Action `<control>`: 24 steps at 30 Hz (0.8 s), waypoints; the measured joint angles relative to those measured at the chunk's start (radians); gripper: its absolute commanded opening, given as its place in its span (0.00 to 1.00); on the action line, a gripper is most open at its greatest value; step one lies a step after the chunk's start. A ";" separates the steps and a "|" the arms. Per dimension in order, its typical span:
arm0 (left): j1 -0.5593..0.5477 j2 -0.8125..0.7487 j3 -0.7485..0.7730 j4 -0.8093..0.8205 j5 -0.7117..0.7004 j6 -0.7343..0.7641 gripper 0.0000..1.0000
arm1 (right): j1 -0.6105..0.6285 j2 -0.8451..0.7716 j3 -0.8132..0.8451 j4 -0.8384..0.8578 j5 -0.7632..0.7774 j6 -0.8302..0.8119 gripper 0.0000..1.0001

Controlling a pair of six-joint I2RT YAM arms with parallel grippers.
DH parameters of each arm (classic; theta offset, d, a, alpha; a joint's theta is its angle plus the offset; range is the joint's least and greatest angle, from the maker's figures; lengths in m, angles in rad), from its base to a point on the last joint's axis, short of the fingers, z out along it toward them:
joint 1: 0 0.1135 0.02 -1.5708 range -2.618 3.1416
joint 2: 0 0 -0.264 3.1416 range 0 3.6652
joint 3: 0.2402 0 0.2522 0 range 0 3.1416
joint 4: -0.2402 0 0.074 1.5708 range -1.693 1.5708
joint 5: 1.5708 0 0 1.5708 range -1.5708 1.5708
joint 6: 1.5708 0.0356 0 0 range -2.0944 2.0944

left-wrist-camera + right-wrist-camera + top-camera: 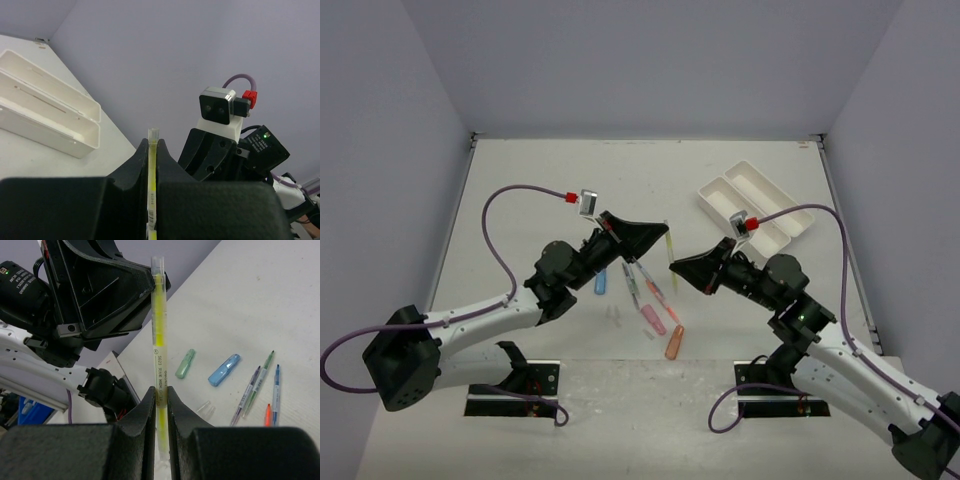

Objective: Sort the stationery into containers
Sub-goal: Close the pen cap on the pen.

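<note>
Orange piece (674,342): nearest of the loose stationery. It lies flat on the surface (540,170), a little right of centre.
Pink piece (653,318): flat and slanted, just far-left of the orange piece.
Clear bits (616,315): tiny. They lie left of the pink piece and apart from it.
Blue piece (601,281): flat on the surface, left of the pens and close under the left arm's wrist.
Green piece (185,364): seen from the right wrist, lying just beside the blue piece.
Thin pens (638,282): a loose fan flat on the surface between the blue piece and the right arm. Their colours are hard to tell apart from above.
Right gripper (160,392): fingers clamped partway along the yellow pen (157,330), whose barrel rises from between them.
Yellow pen: held off the surface at mid-table. It spans from the right gripper to the left gripper (153,150), well apart from the tray.
Left gripper: fingers pressed together on one end of the pen, with the clear tip poking out past them.
Tray (770,195): white, set slantwise at the far right of the surface.
Tray compartments: two long narrow ones side by side. Both show bare white floor. In the top view the right arm's camera hides the near end of one.
</note>
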 measured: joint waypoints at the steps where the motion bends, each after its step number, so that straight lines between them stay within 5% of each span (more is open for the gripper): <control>1: 0.001 0.003 0.000 0.010 -0.001 0.000 0.02 | 0.000 0.009 0.008 0.001 0.000 0.000 0.00; 4: 0.005 0.016 0.008 0.040 0.003 0.003 0.15 | 0.000 0.022 0.031 -0.003 0.001 -0.010 0.00; 11: -0.001 0.014 0.027 0.011 0.057 0.044 0.16 | -0.002 0.039 0.069 0.002 0.003 -0.035 0.00; 20: 0.000 0.011 0.074 -0.053 0.097 0.106 0.00 | -0.003 0.057 0.077 0.020 -0.002 -0.035 0.00; 24: 0.001 0.011 0.075 -0.047 0.121 0.116 0.00 | -0.002 0.070 0.093 0.011 -0.015 -0.043 0.28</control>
